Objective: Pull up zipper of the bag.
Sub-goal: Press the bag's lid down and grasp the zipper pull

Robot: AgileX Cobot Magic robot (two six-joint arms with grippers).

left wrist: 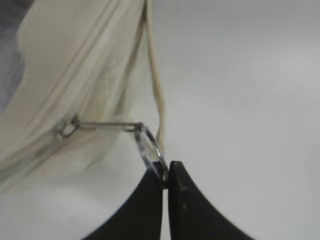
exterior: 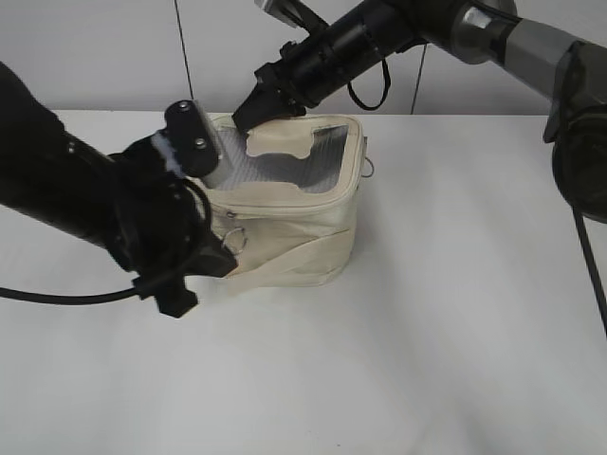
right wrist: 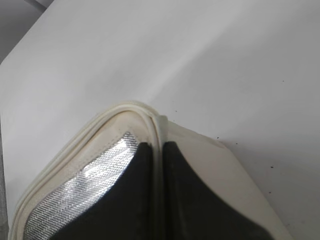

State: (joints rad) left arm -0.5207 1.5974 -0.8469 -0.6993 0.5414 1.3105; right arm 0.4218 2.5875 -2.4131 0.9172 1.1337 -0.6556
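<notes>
The bag sits on the white table — its contents cannot be made out. The left gripper pinches a silver ring pull of the zipper — jaws closed. The right gripper clamps the bag's rear top rim.

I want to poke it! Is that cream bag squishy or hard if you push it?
Probably squishy: the bag is creased fabric and its side looks saggy. It likely slides or tips easily, which may be why the right gripper pinches its top rim while the left gripper holds the ring pull.
</notes>
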